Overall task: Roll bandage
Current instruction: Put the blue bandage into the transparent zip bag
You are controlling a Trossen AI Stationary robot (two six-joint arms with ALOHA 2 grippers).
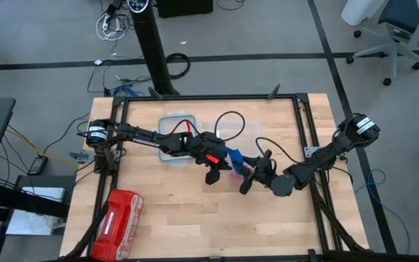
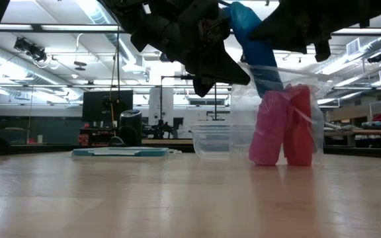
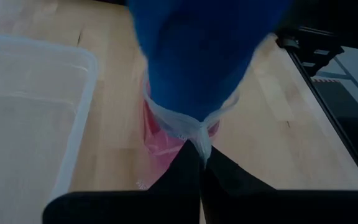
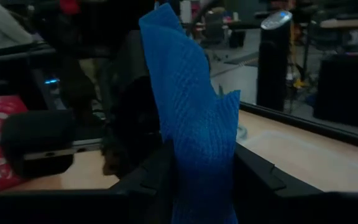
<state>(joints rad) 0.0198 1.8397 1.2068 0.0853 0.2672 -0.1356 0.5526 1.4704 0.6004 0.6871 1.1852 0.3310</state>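
— Where is the bandage right now?

— The bright blue stretchy fabric bandage (image 1: pixel 234 157) hangs between my two tools, above the middle of the pale wooden desk (image 1: pixel 195 225). Its long axis runs steeply, nearly upright: in the low view the blue strip (image 2: pixel 253 46) drops from up by my arms into a clear plastic bag (image 2: pixel 280 112) that also holds two red-pink fabric rolls (image 2: pixel 283 125) standing on the desk.

— Which tool has it?

— My right tool (image 4: pixel 197 180) grips it, jaws partway apart with the blue mesh filling the gap between them; the strip rises straight up out of the fingers. My left tool (image 3: pixel 201 165) is pinched fully together, and what it pinches looks like a twisted bit of the clear bag's film just under the blue fabric, though I can't be sure it hasn't caught the bandage too.

— Which arm is nearer?

— Both are right at it. From above, my left tool (image 1: pixel 213 161) sits just on one side of the blue and my right tool (image 1: pixel 257 173) just on the other.

— And the arm poses?

— Left arm stretches low across the desk past a clear plastic tub (image 1: pixel 174 142); right arm reaches in from the right edge, elbow bent, wrist turned toward the left one. I judge the strip must come clear of the bag before any rolling
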